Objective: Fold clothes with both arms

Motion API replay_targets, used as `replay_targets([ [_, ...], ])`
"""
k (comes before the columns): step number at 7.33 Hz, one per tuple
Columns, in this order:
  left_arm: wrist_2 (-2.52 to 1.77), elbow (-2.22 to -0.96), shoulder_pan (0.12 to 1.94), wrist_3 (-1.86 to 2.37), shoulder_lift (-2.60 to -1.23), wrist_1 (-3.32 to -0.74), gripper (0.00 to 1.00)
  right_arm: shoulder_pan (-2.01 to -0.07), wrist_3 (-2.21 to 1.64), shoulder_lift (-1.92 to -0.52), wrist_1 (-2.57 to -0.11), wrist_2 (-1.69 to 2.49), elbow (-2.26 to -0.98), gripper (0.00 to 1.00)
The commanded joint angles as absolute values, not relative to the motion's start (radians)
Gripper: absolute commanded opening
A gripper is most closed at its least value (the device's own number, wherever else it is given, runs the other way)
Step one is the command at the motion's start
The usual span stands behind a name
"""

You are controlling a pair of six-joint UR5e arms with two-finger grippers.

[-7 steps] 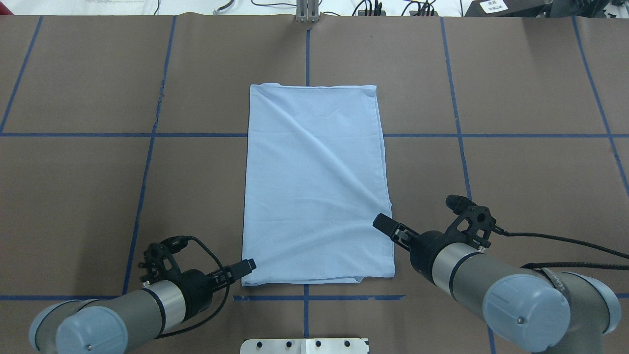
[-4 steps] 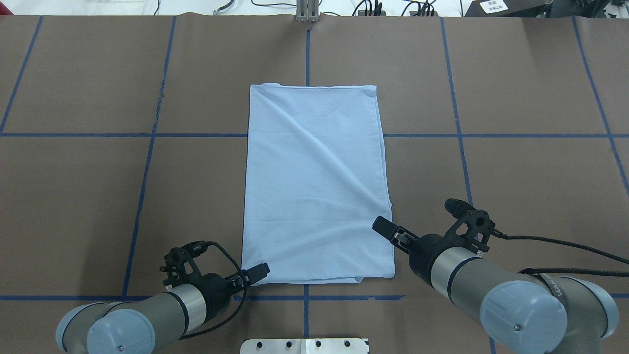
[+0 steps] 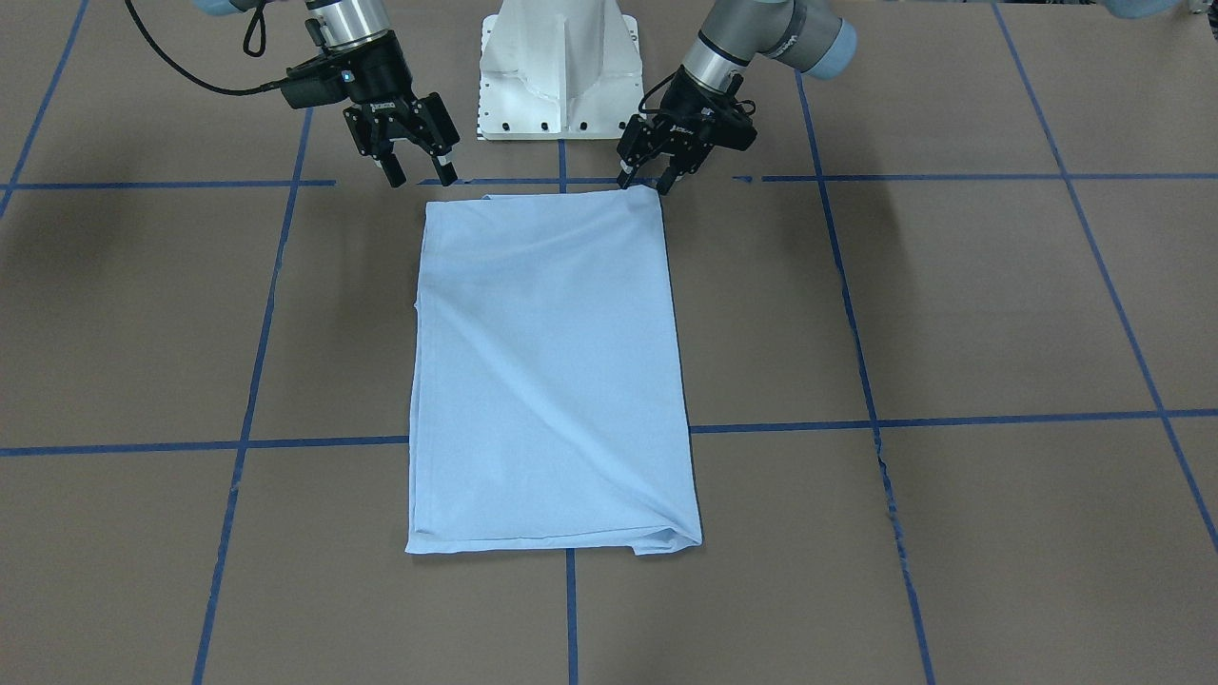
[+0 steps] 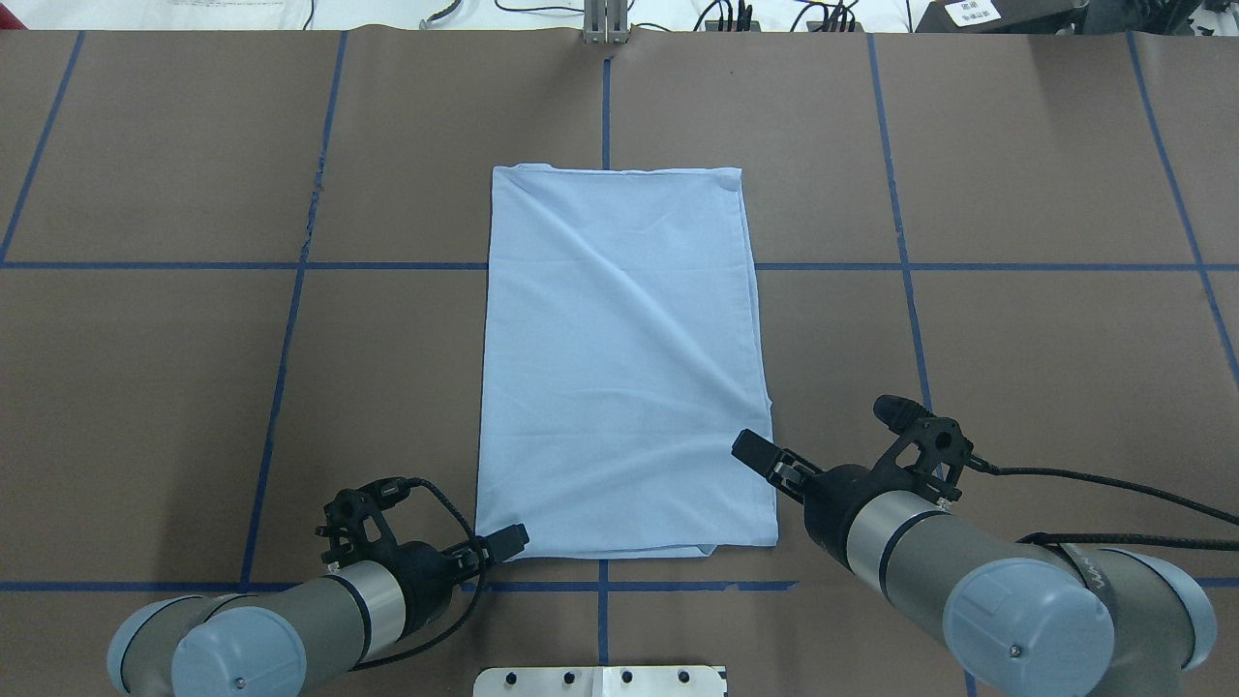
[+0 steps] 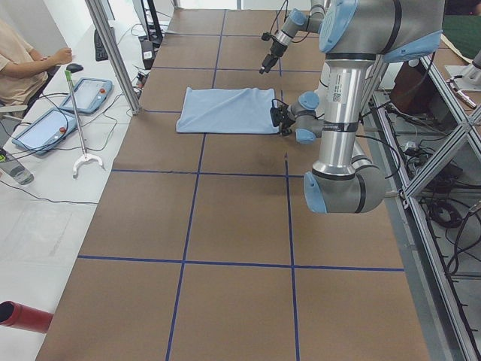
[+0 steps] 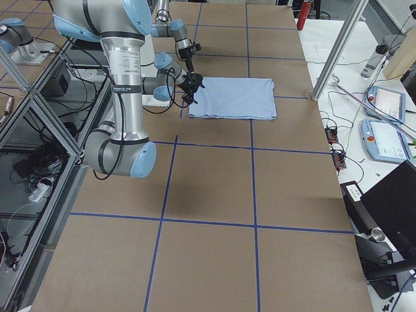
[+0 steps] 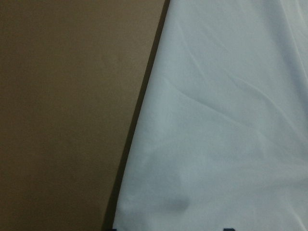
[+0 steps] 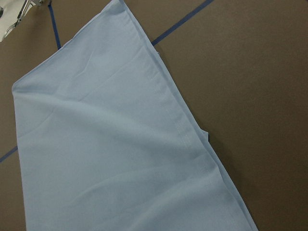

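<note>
Our left gripper, right of the white base in the front-facing view, has its two fingers apart. They are set low at the upper right corner of the shirt, one finger on either side of that corner. We cannot tell whether they touch the cloth. In the overhead view the same gripper sits at the shirt's lower left corner, its tip over the edge of the fabric. The left wrist camera shows only pale blue cloth filling the right of the frame and brown surface on the left.

Our right gripper, in the upper left of the front-facing view, is also spread wide. It hangs just above and beside the shirt's upper left corner and holds nothing. From overhead it is at the lower right of the shirt, near the long edge. Its wrist camera looks down on the cloth, with a stitched hem running along the right side.

The shirt lies flat in the middle of the brown surface, folded into a long rectangle with a few soft diagonal creases. It covers the crossing of the blue tape lines.
</note>
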State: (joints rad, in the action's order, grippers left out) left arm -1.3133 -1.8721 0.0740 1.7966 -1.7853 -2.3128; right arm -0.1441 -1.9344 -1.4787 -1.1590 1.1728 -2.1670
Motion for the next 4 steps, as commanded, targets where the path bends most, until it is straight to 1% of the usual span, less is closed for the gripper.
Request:
replay_targets([
  [1, -1.319, -1.874, 0.074, 1.796, -1.787, -2.299, 0.80, -0.143, -1.934, -1.479, -1.158, 1.170, -2.166, 1.00],
  [4, -1.316, -1.876, 0.100, 1.813, -1.818, -2.299, 0.79, -0.140, -1.934, -1.479, -1.158, 1.163, -2.166, 1.00],
])
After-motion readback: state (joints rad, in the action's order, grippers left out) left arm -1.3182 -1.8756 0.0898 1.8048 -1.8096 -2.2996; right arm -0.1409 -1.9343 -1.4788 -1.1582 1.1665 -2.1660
